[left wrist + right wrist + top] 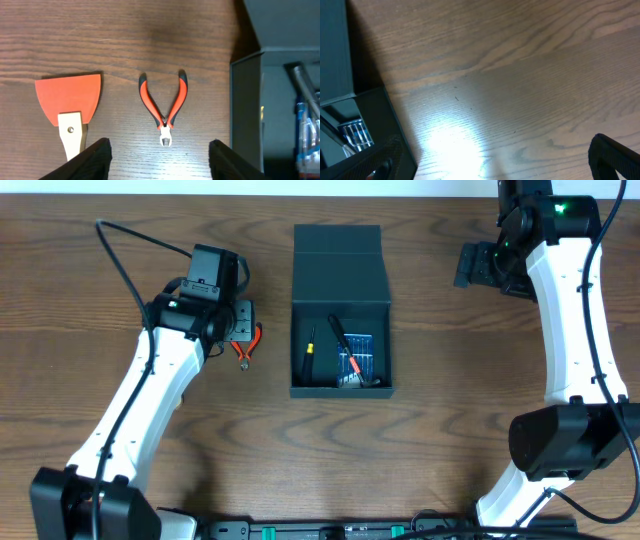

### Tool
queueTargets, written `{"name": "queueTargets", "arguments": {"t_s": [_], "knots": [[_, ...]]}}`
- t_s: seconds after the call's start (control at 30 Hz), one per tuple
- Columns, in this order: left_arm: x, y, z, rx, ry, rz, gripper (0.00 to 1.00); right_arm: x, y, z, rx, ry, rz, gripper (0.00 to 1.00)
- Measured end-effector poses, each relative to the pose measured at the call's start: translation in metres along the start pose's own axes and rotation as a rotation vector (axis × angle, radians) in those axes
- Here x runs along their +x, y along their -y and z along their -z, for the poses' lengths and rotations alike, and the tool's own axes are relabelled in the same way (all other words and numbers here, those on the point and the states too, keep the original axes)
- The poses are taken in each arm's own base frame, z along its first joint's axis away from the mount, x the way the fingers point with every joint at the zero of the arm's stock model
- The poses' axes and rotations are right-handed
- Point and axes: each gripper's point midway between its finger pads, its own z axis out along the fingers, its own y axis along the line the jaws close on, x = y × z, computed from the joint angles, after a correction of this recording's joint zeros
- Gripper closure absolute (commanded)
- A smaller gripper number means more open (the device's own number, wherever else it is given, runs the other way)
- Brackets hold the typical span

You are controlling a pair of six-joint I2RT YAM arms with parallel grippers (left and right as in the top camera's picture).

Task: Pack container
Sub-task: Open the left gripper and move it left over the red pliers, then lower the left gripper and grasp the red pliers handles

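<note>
Partly open and holding nothing, the jaws of the left gripper (pixel 161 152) hang over the red-handled pliers (pixel 164 107). The right gripper (pixel 500 160) is fully open and empty, parked over bare wood beyond the box's right side.

The container (pixel 340 389) sits mid-table with its lid flap folded back flat away from the arms. Inside lie a black screwdriver (pixel 309 350), a slim black and red tool (pixel 338 332) and a small blue case of bits (pixel 358 362), so packing looks partly done.

Just left of the box lie the pliers, tips toward the camera. Left of them is a red scraper (pixel 70 102) on a pale handle, near but not touching.

I judge the step in hand to be picking up the pliers. The next move calls for a straight drop, a squeeze across both handles near the pivot, then a lift high enough to clear the box's left wall (it stands close to the pliers).

Open floor shows at the box's left side, beside the screwdriver. The table (pixel 450 430) to the right is bare, leaving the other arm free room.
</note>
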Motion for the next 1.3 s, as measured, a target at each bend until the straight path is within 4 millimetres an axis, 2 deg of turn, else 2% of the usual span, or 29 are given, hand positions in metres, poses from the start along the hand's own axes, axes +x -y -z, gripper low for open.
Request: {"name": "queueTargets", "arguments": {"t_s": [0.1, 0.43, 0.57, 0.73, 1.1, 1.3], "knots": [[0.003, 0.000, -0.012, -0.004, -0.028, -0.029, 0.30, 0.000, 0.000, 0.000, 0.000, 0.000, 0.000, 0.01], [0.032, 0.011, -0.075, 0.038, -0.196, -0.143, 0.25, 0.000, 0.000, 0.000, 0.000, 0.000, 0.000, 0.01], [0.035, 0.018, -0.089, 0.076, -0.212, -0.179, 0.24, 0.000, 0.000, 0.000, 0.000, 0.000, 0.000, 0.01], [0.035, 0.022, -0.097, 0.099, -0.210, -0.222, 0.23, 0.000, 0.000, 0.000, 0.000, 0.000, 0.000, 0.01], [0.032, 0.024, -0.098, 0.117, -0.193, -0.298, 0.23, 0.000, 0.000, 0.000, 0.000, 0.000, 0.000, 0.01], [0.039, 0.024, -0.103, 0.121, -0.221, -0.302, 0.23, 0.000, 0.000, 0.000, 0.000, 0.000, 0.000, 0.01]]}}
